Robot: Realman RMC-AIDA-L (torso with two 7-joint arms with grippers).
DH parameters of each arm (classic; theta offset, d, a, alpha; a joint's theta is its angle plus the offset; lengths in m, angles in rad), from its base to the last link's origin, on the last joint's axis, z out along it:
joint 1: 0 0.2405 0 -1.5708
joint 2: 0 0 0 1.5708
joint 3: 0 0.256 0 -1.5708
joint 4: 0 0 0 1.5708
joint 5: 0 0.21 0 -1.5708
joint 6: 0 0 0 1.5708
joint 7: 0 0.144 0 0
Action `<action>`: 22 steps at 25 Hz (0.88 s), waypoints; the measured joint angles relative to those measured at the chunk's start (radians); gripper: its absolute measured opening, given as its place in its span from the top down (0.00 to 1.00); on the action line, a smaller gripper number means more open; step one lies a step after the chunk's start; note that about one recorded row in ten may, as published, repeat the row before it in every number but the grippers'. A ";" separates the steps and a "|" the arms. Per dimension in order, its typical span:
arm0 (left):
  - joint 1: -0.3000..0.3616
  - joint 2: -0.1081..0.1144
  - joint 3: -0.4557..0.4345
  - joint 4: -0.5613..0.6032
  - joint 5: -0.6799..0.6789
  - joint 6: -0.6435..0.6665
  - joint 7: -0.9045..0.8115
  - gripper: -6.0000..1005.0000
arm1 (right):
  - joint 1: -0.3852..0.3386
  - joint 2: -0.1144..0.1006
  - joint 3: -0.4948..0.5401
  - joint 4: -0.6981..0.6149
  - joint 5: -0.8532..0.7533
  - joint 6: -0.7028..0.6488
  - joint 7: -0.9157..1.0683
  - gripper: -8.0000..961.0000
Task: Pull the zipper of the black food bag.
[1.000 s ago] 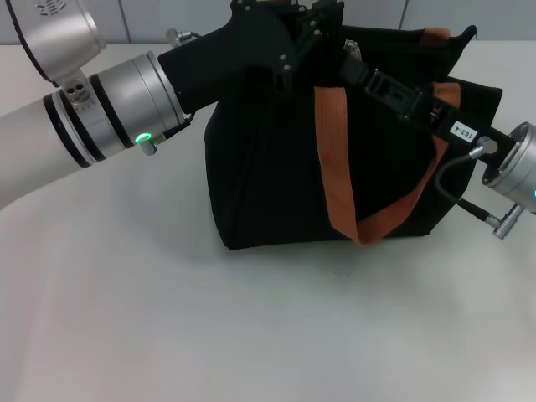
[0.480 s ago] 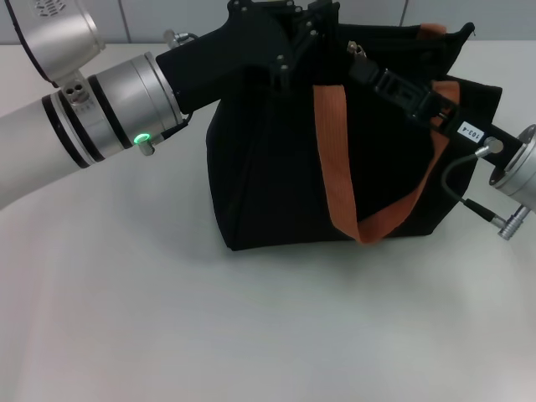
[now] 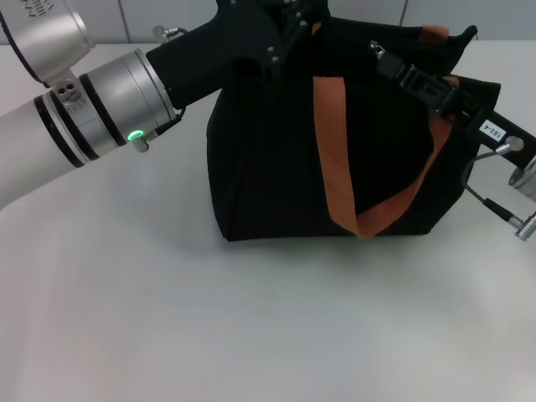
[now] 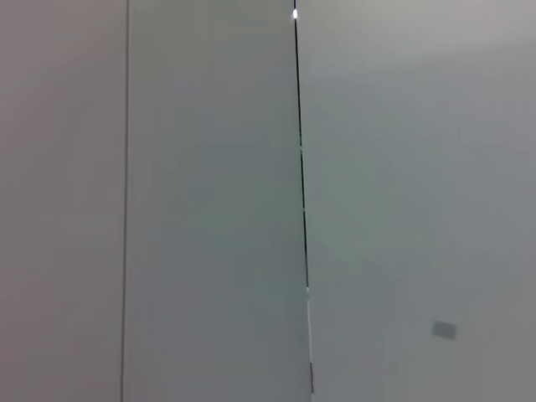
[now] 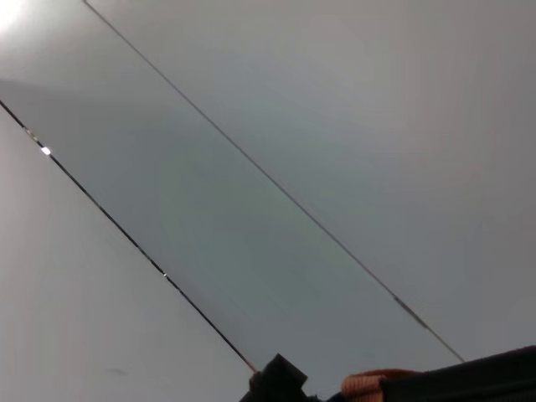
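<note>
The black food bag (image 3: 276,159) stands upright in the middle of the white table, its orange-brown strap (image 3: 333,142) hanging down the front. My left gripper (image 3: 286,23) rests on the bag's top edge at its back left; its fingers merge with the black fabric. My right gripper (image 3: 383,54) reaches in from the right along the top edge. The small silver zipper (image 3: 377,48) sits at its tip, pinched there. In the right wrist view only a strip of the bag's edge (image 5: 469,377) and a bit of orange strap (image 5: 368,385) show.
The white table (image 3: 251,318) stretches in front of and to the left of the bag. A tiled wall runs behind it. The left wrist view holds only plain wall panels (image 4: 209,209).
My right gripper has drawn back to the right along the bag's top edge, and the silver zipper has travelled with it. The left arm has shifted slightly up and left.
</note>
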 joint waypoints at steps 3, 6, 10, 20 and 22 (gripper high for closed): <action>0.001 0.000 0.001 -0.001 -0.005 -0.002 0.007 0.96 | -0.014 -0.001 0.000 -0.021 0.000 0.000 0.017 0.99; 0.001 0.000 0.000 -0.001 -0.006 -0.002 0.007 0.96 | -0.028 -0.001 0.008 -0.037 0.000 0.001 0.022 0.99; 0.001 0.000 -0.003 -0.001 -0.006 -0.002 0.007 0.96 | -0.043 -0.002 0.020 -0.046 0.000 0.001 0.023 0.99; 0.001 0.000 -0.004 -0.004 -0.007 -0.006 0.007 0.96 | -0.090 -0.001 0.077 -0.072 -0.001 0.005 0.036 1.00; 0.001 0.000 -0.005 -0.006 -0.007 -0.008 0.007 0.96 | -0.100 -0.001 0.085 -0.075 -0.001 0.005 0.036 1.00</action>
